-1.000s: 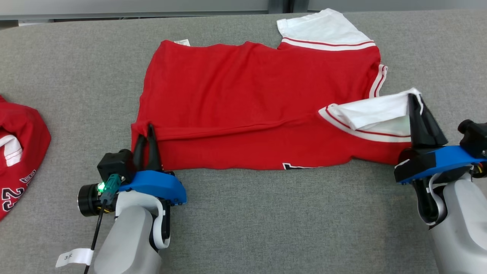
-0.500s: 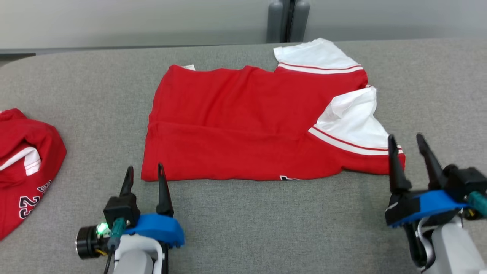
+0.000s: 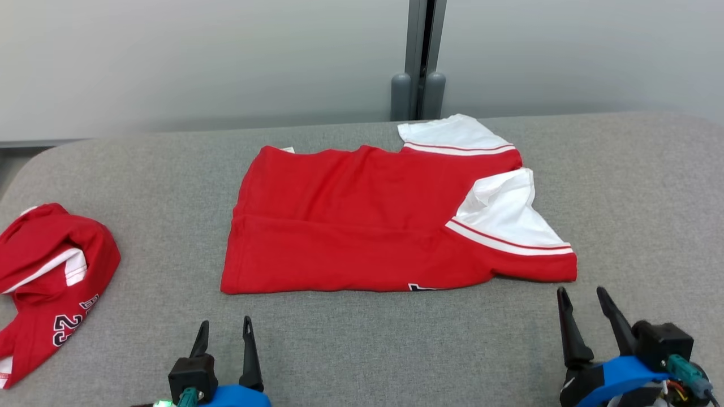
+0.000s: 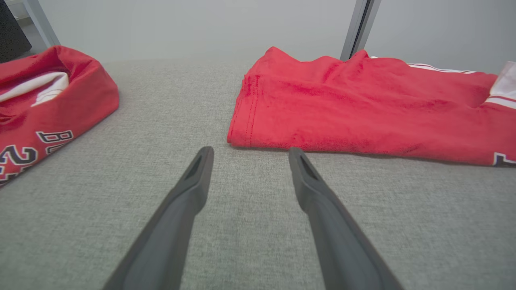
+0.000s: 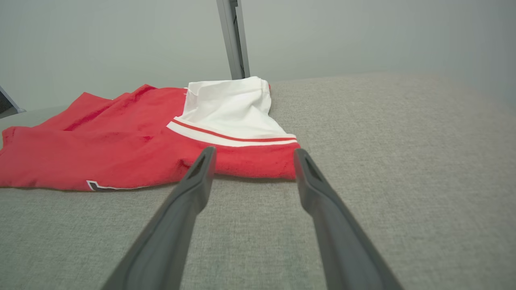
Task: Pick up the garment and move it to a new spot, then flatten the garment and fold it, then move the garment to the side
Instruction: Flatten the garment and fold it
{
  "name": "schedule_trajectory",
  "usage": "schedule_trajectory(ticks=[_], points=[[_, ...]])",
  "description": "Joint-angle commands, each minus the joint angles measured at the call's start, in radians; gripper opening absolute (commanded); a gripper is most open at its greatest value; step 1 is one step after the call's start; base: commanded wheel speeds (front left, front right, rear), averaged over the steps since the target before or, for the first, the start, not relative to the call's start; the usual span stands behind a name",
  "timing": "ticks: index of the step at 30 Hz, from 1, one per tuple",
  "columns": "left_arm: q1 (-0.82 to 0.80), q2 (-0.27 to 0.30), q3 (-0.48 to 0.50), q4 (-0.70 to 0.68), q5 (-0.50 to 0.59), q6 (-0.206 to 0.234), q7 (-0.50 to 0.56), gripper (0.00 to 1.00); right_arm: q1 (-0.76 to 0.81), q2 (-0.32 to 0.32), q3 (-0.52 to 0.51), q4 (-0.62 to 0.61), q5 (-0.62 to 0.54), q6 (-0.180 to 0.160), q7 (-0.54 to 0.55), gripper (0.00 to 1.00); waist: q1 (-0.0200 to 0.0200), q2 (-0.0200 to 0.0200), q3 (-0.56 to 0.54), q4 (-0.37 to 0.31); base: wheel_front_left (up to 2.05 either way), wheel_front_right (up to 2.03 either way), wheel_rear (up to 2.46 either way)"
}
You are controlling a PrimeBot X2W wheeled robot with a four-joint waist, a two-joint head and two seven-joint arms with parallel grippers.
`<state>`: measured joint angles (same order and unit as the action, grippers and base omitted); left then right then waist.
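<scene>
**One fold in, both end effectors empty**

The grey padded surface [image 3: 362,350] spans the lower two thirds of the head view, one broad flat bed for the cloth. The garment [image 3: 350,220], a red shirt, lies at frame centre, doubled along its length with a straight edge facing the bottom of the frame. I judge it lies there so that each arm can reach one end for the next fold. A second red garment [image 3: 51,271], bunched with dark numerals showing, sits at the left edge of the frame, well apart, probably parked clear of the work.

On the shirt, the upper sleeve [image 3: 452,133] lies flat at the shirt's top right. The lower sleeve [image 3: 509,212] is laid over the red body at right, its cuff rumpled, so the flattening looks imperfect there.

The left end effector [image 3: 225,322] is at lower left, below the shirt's lower left corner, fingers apart and holding nothing. The right end effector [image 3: 581,289] is at lower right, just below the opposite corner, likewise spread and empty. Neither touches the cloth.

A small white label [image 3: 287,150] peeks out at the shirt's upper left corner.

Count: one surface, two garments, two white sleeves, two end effectors with four fingers, one label.
</scene>
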<state>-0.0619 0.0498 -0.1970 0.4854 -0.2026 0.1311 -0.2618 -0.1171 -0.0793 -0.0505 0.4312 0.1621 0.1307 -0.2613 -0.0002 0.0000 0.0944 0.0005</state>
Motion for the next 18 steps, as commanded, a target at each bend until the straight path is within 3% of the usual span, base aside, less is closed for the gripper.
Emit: schedule_trajectory(ticks=[1, 9, 18], points=[[0.017, 0.001, 0.002, 0.000, 0.002, -0.006, -0.005, 1.00, 0.029, 0.006, -0.003, 0.002, -0.005, 0.000, -0.005, 1.00, 0.0002, 0.0000, -0.021, -0.007, 0.00, 0.00, 0.00], [0.037, 0.001, 0.012, 0.000, 0.002, -0.015, -0.005, 1.00, 0.058, 0.016, 0.000, 0.015, -0.007, 0.000, -0.005, 1.00, 0.0002, 0.0000, -0.040, -0.006, 0.00, 0.00, 0.00], [-0.038, 0.001, 0.025, 0.001, -0.016, -0.013, -0.005, 1.00, -0.005, 0.005, -0.002, -0.006, 0.003, 0.000, -0.005, 1.00, 0.0002, 0.0000, 0.033, -0.007, 0.00, 0.00, 0.00]])
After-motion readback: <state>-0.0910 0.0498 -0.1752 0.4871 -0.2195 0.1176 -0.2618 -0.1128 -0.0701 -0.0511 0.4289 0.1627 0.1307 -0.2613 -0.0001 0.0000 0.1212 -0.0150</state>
